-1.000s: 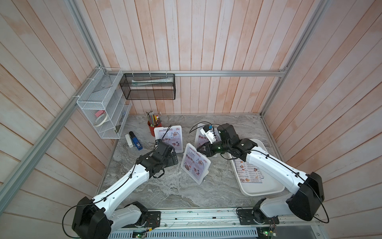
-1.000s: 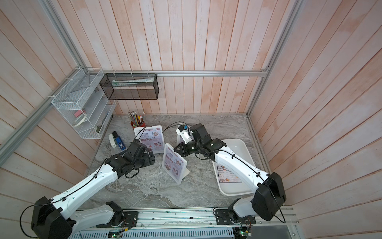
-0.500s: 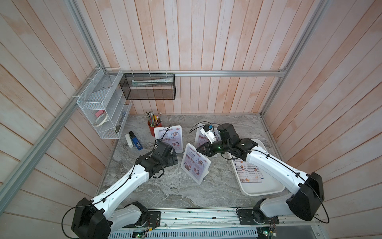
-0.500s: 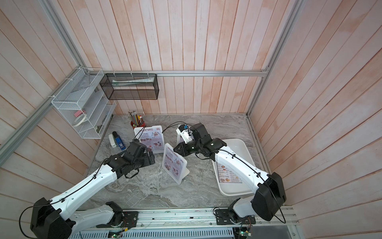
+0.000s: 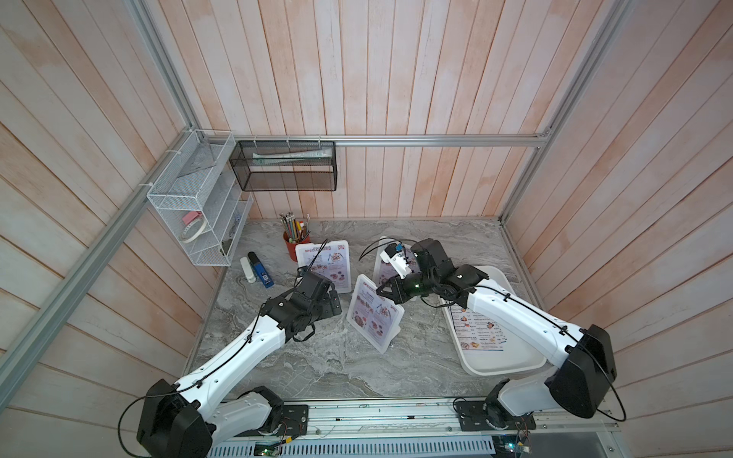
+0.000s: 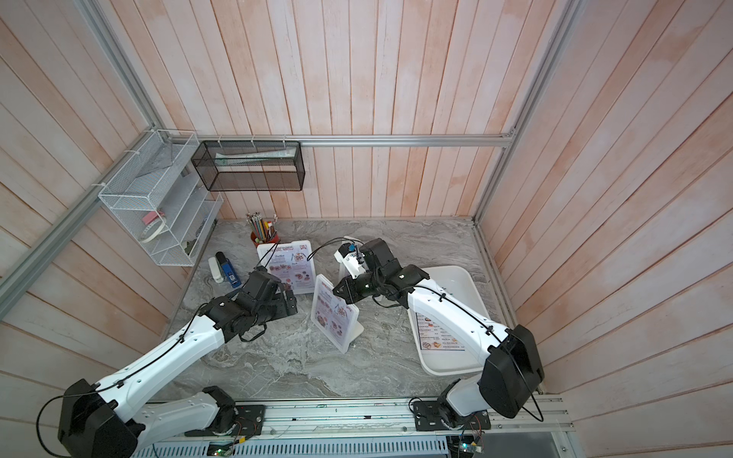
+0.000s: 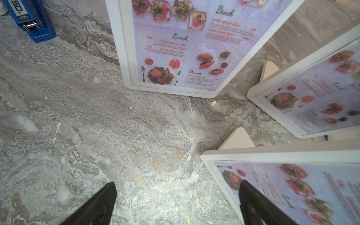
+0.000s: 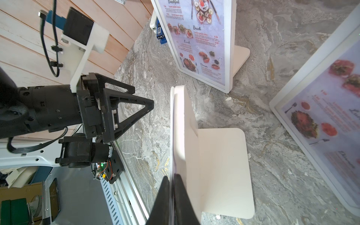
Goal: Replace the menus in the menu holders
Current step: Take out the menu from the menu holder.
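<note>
On the counter: right gripper pinching the front menu holder

Behind the front menu holder, a second menu holder is displaying a printed menu reading "Bruch", "Lunch", "Dinner" and "Lorem ipsum dolor". A blue stapler farther back is showing "deli". The right gripper is pinching, nearly shut, the front menu holder's thin top edge; sheet or clear front, I cannot tell. The left gripper is hanging wide open just beside that holder's face, holding nothing. Right of it, a loose menu is lying in a white tray.
</note>
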### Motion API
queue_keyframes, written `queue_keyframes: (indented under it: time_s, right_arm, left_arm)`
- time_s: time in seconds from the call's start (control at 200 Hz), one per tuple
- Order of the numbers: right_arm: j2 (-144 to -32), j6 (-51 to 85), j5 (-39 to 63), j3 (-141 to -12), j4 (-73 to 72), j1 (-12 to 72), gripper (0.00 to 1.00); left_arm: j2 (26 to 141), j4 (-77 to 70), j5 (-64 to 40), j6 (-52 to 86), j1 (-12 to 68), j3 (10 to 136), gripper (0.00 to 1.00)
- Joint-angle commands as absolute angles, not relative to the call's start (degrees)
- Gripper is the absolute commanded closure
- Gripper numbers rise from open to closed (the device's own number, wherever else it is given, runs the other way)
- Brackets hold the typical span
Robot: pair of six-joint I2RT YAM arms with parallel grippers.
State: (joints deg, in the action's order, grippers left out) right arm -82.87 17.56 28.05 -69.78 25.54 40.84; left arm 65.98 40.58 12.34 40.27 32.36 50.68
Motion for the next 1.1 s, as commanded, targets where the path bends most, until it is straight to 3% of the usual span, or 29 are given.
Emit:
queue_keyframes:
  time_s: [0.0, 0.175, 0.47, 1.095]
  right_arm:
    - [-82.1, 17.8, 26.4, -71.5, 26.0, 41.2, 0.89]
    - [-81.3, 17.4, 25.7, -72.1, 26.4, 41.2, 0.84]
    - [-81.9, 17.3, 26.3, -71.1, 26.7, 41.2, 0.93]
    - [-81.5, 19.7, 28.4, -73.8, 24.4, 40.8, 0.96]
  left_arm:
    - [65.2, 40.5, 13.2, 39.6, 32.0, 50.8, 0.0]
    - [65.2, 40.4, 13.1, 39.6, 32.1, 50.7, 0.0]
    - [65.1, 40.5, 13.2, 39.7, 32.1, 50.8, 0.0]
    - [65.0, 40.5, 13.2, 39.6, 32.0, 50.7, 0.0]
